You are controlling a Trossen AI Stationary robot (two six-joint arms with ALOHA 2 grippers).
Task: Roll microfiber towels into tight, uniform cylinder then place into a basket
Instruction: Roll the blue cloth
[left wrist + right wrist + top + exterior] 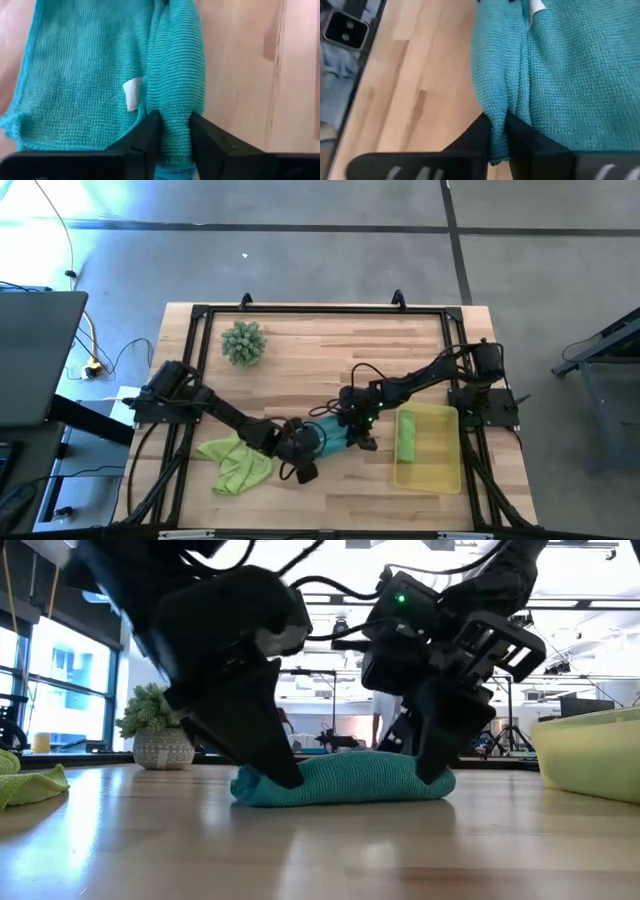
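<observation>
The teal microfiber towel [330, 438] lies on the table, one long side gathered into a roll [345, 778] and the rest flat, with a white tag [132, 94] showing. My left gripper [175, 137] is shut on the roll's left end and my right gripper [497, 140] on its right end. A lime green towel [235, 462] lies crumpled at the near left. The yellow basket [440, 465] stands at the right, and a rolled lime green towel [407, 435] lies in it. My left gripper pinches the left end of the towel's rolled ridge [175, 107] between its two fingers. The fingers slant down from the table's left and point along the roll. The roll lies on the table. My right gripper pinches the right end of the same rolled fold [500, 112] between its two fingers. It slants down from the table's right, along the roll. Several layers are bunched in the pinch. The towel rests on the table.
A spiky green plant ball in a pot [243, 342] stands at the far left. A black frame [320, 310] runs around the tabletop. Bare wood lies between the towel and the far edge.
</observation>
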